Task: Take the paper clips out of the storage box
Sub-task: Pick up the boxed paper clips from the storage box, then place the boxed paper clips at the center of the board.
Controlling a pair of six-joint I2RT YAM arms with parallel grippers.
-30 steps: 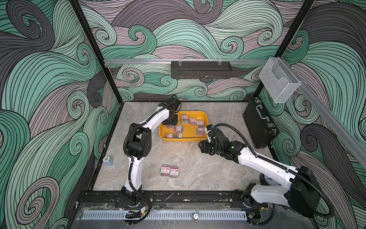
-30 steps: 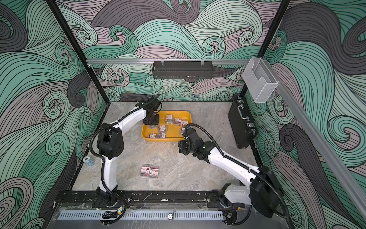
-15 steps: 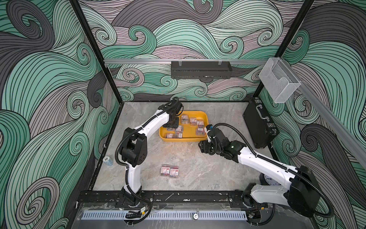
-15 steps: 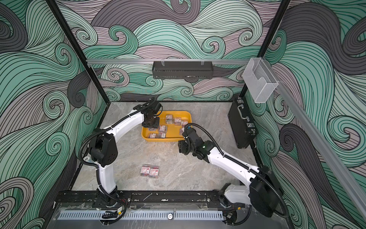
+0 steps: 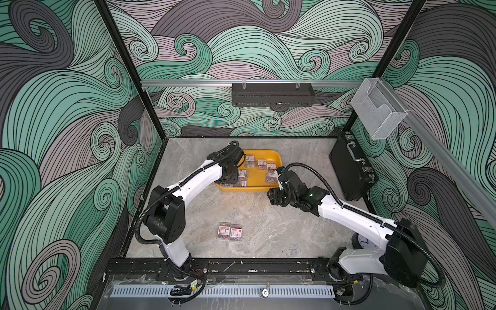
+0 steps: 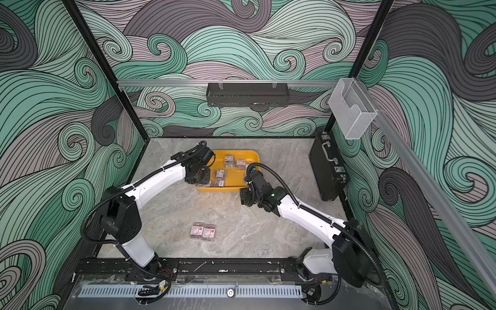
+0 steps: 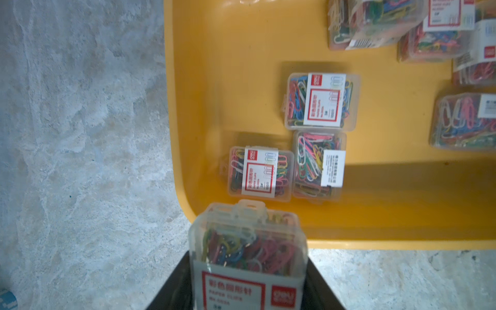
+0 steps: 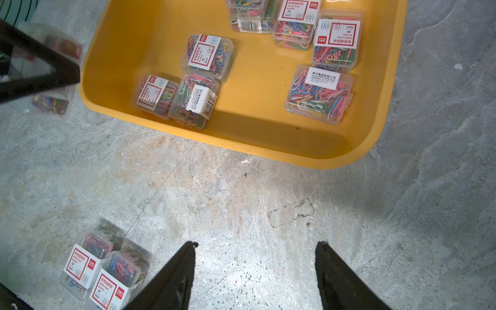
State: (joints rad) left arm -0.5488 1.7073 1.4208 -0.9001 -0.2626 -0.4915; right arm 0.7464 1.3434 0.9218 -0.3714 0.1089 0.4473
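The storage box is a shallow yellow tray at the back middle of the table, and several clear boxes of paper clips lie in it. My left gripper is shut on one box of paper clips, held above the tray's front left corner. From above, the left gripper hangs over that same corner. My right gripper is open and empty over bare table in front of the tray. Two more boxes of paper clips lie side by side on the table near the front.
A black briefcase stands against the right wall. A clear bin hangs on the right wall and a black shelf on the back wall. A small clock lies under my right arm.
My left gripper has come from the tray's back left toward its front left corner with the box in it, and its elbow has swung out to the left. The right arm has moved only slightly.
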